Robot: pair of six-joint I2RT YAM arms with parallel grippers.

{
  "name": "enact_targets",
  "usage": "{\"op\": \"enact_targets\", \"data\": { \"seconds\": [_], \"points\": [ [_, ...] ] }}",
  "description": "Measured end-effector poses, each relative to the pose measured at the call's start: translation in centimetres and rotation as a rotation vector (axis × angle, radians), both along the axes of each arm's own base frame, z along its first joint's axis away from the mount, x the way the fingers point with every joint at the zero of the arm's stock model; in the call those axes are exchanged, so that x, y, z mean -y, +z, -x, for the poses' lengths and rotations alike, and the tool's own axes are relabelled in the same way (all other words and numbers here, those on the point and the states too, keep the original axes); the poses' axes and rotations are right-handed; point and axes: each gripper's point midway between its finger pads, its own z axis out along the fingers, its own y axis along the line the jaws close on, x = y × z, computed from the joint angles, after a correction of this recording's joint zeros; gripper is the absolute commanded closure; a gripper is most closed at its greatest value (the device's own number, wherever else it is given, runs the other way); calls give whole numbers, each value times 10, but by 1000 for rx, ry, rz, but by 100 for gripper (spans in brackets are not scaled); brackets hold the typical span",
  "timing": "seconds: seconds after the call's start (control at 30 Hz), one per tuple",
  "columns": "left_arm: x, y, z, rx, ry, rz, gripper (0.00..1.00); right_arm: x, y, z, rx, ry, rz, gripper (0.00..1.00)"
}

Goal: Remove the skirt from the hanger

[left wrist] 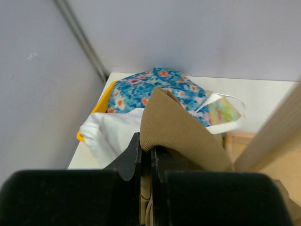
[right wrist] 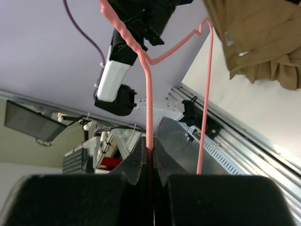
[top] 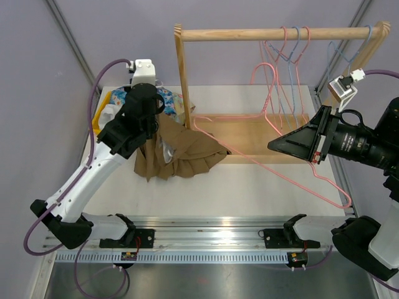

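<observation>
Top external: skirt [top: 181, 152], hanger [right wrist: 148, 94] (both gripped).

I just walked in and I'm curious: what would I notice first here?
A crumpled brown pleated skirt droops from the left arm's jaws at the left of the white table. A long pink wire hanger, pinched in the right arm's jaws, slants across its right side.

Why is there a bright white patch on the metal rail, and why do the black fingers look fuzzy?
Top external: light glares off the shiny metal rail. Left wrist: the left gripper, pinching the brown skirt, sits too close to the lens, so it looks dark and soft. Right wrist: same for the right gripper on the pink hanger.
</observation>
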Motion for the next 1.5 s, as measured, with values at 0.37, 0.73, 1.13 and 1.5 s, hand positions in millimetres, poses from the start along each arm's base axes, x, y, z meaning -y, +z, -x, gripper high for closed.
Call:
{"op": "enact_targets", "data": {
  "seconds": [0.37, 0.73, 1.13, 1.5],
  "points": [
    [-67, 123, -22, 172, 127, 62, 100, 10, -63, -33, -82, -143, 168, 100],
    [-68, 96, -92, 109, 141, 11, 100, 15, -102, -54, -127, -217, 264, 100],
    [-35, -131, -157, -383, 76, 9, 91, 18, -101, -64, -86, -241, 282, 100],
    [-128, -207, -167, -494, 338, 216, 45, 12, -76, -84, -18, -265, 270, 100]
  ]
}}
